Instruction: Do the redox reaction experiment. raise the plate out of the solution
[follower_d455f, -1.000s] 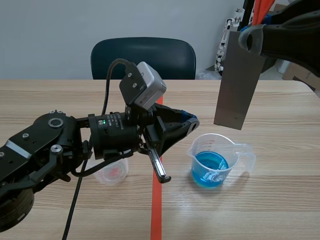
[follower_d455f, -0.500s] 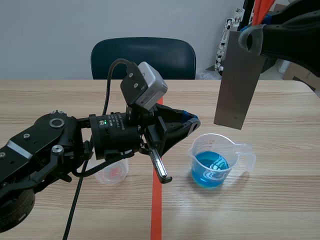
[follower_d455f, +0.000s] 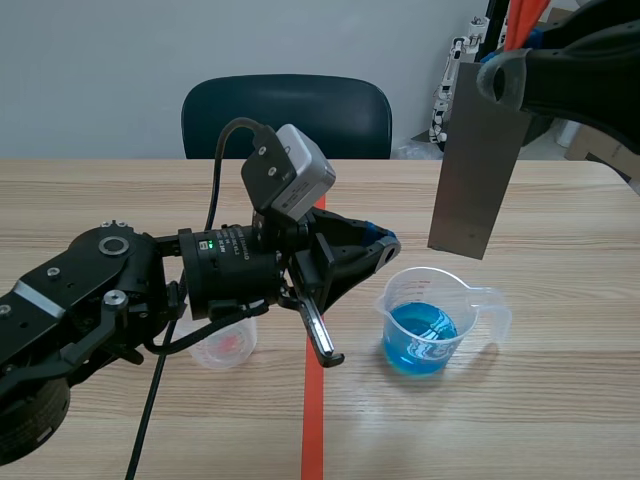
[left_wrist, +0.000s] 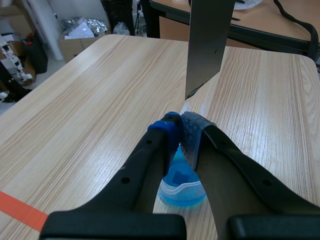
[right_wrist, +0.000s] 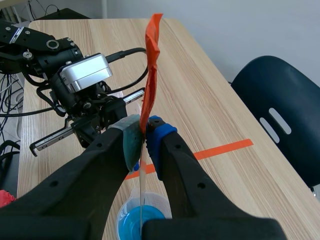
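Note:
A grey metal plate (follower_d455f: 473, 165) hangs upright in the air, its lower edge a little above a clear beaker (follower_d455f: 432, 322) of blue solution. My right gripper (follower_d455f: 492, 76), coming in from the upper right, is shut on the plate's top. In the right wrist view the plate (right_wrist: 141, 192) shows edge-on between the fingers (right_wrist: 131, 140), with an orange strip (right_wrist: 150, 65) at its top and the beaker (right_wrist: 140, 220) below. My left gripper (follower_d455f: 384, 243) is shut on nothing, just left of and above the beaker's rim. The left wrist view has the pads (left_wrist: 191, 131) meeting over the beaker (left_wrist: 182, 183), the plate (left_wrist: 207, 45) ahead.
A small clear cup (follower_d455f: 226, 345) with red residue stands under my left arm (follower_d455f: 120, 285). An orange tape line (follower_d455f: 316, 420) runs down the table's middle. A dark chair (follower_d455f: 286, 116) stands behind the far table edge. Bare wood lies right of the beaker.

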